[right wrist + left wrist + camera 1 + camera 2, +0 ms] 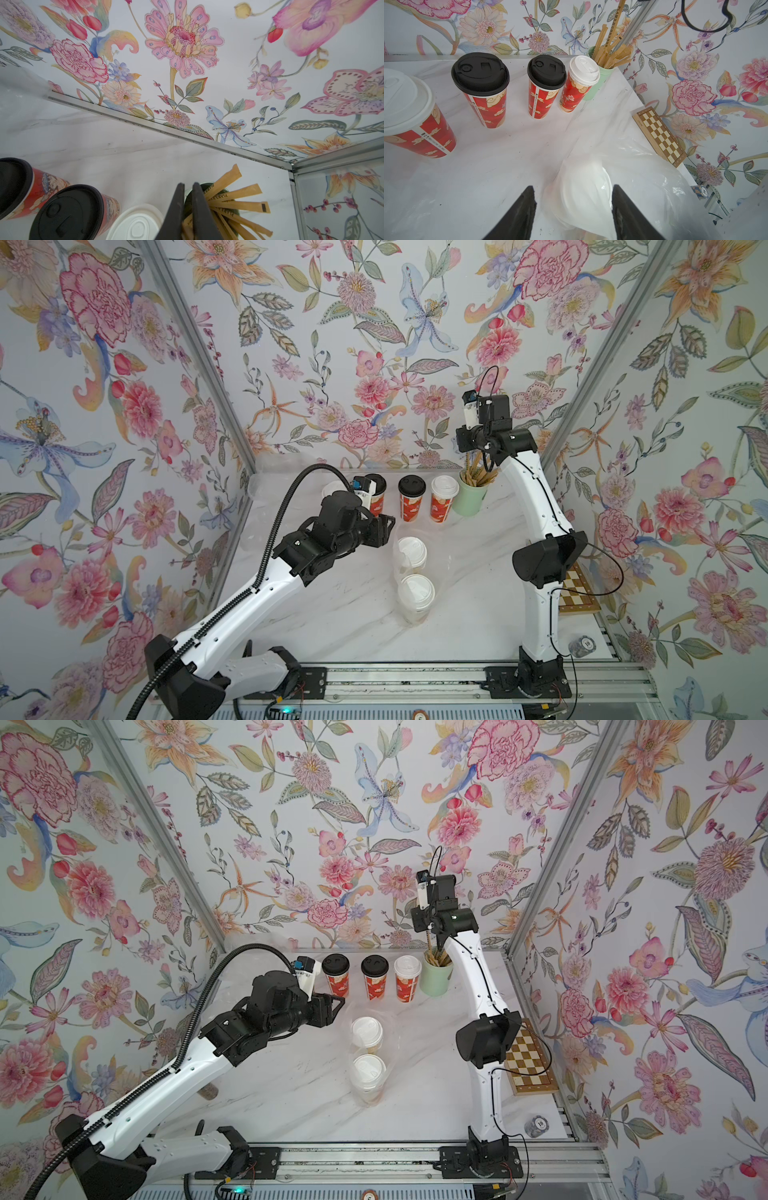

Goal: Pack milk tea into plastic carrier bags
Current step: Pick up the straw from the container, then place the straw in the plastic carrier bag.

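Observation:
Two clear milk tea cups (pixel 411 551) (pixel 415 593) with white lids stand inside a plastic carrier bag (pixel 390 1036) at the table's middle. Four red printed cups line the back: a white-lidded one (pixel 404 112), two black-lidded (pixel 480 83) (pixel 546 83), and another white-lidded (pixel 581 81). My left gripper (pixel 573 193) is open just left of the bag (pixel 643 166), with nothing between its fingers. My right gripper (pixel 188 185) is held at a slant above the mint-green cup (pixel 469 497) and is shut on a brown straw (pixel 188 220).
More brown straws (pixel 239 193) fan out of the green cup at the back right corner. A folded chessboard (pixel 530 1060) lies by the right wall, with a stack of chips (pixel 536 1125) nearer the front. Walls close in on three sides.

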Motion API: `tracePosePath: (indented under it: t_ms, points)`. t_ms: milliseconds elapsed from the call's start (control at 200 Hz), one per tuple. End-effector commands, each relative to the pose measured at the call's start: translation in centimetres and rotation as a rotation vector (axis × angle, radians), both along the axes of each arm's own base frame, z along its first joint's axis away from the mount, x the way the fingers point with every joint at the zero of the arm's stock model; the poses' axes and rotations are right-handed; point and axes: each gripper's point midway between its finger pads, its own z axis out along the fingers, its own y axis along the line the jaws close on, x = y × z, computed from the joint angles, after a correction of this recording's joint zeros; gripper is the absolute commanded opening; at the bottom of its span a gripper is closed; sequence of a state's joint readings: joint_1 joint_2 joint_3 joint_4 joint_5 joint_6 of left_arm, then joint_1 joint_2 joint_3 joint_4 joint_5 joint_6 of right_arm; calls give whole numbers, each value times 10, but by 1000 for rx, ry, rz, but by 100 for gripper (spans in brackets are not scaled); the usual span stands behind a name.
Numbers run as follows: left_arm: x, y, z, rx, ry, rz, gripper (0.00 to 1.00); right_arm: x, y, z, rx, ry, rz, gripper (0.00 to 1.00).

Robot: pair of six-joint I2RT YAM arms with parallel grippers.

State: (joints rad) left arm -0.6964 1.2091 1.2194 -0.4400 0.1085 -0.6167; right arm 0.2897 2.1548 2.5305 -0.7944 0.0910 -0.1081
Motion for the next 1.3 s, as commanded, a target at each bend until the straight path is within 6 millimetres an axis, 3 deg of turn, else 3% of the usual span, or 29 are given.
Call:
tracePosePath:
  t_ms: [0, 290, 550, 681, 881, 961, 1061, 1141, 1161, 1296]
  points:
    - [0, -2, 4, -19, -1, -14, 60, -20, -2, 58, 101, -103, 8, 10]
    - [-2, -8, 8, -22, -2, -42, 62, -55, -7, 111, 195, -181, 29, 6]
    - [-8, -25, 9, 29, -2, -106, 69, -110, 3, 145, 341, -175, 122, 5]
    - [-14, -29, -3, 130, 12, -140, 71, -147, 26, 151, 405, -140, 229, 5]
    - [-14, -15, -28, 304, 57, -137, 72, -210, 72, 159, 446, -107, 391, 5]
    - [-11, -19, -31, 304, 61, -143, 69, -233, 89, 157, 453, -85, 446, 5]
    - [-8, -35, -26, 219, 46, -166, 57, -251, 105, 149, 448, -62, 474, 5]
    - [-6, -44, -20, 135, 27, -162, 45, -252, 108, 139, 423, -62, 439, 4]
    - [-5, -45, -19, 119, 23, -155, 42, -259, 118, 136, 420, -55, 459, 4]
    - [2, -44, -19, 74, 16, -106, 25, -263, 129, 122, 445, -62, 467, 3]
